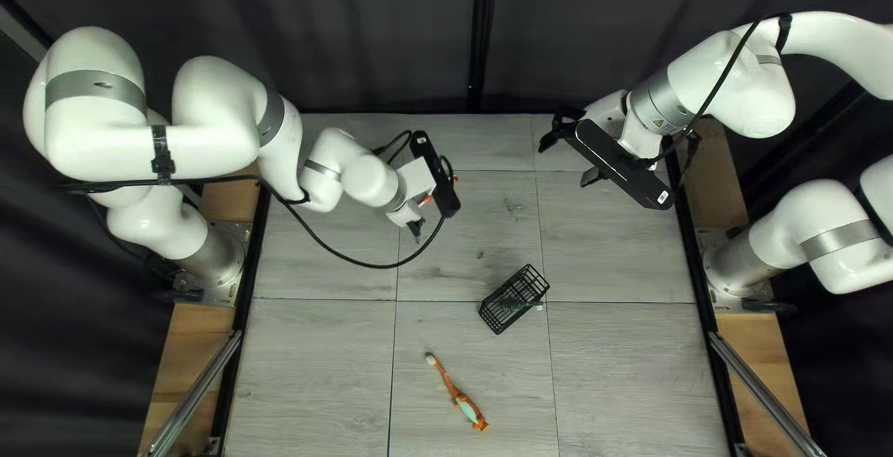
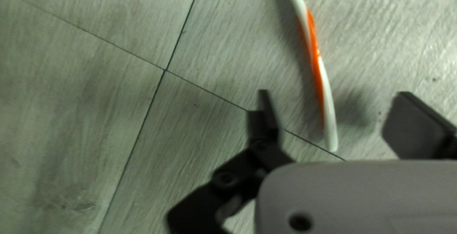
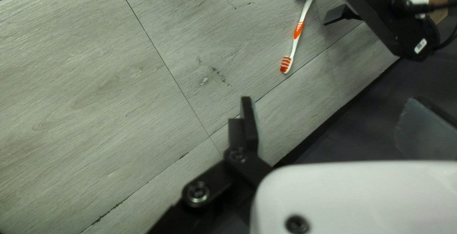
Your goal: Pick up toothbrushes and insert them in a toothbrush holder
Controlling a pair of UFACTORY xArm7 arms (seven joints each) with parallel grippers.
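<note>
Holds left end effector (image 1: 416, 226) released above white-and-orange toothbrush (image 2: 314, 48), right end effector (image 1: 566, 163) released above bench (image 1: 316, 373); shows black holder (image 1: 493, 314) mid-bench, orange toothbrush (image 1: 450, 385) toward near edge.

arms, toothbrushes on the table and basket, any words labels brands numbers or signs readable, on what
None readable:
White label, right arm's black bar-shaped housing: too small.
White label, left arm's black bar-shaped housing: too small.
Yellow triangular sign, right arm's grey joint: too small.
Orange-and-white toothbrush, orange-and-green toothbrush, black mesh basket: no print visible.
</note>
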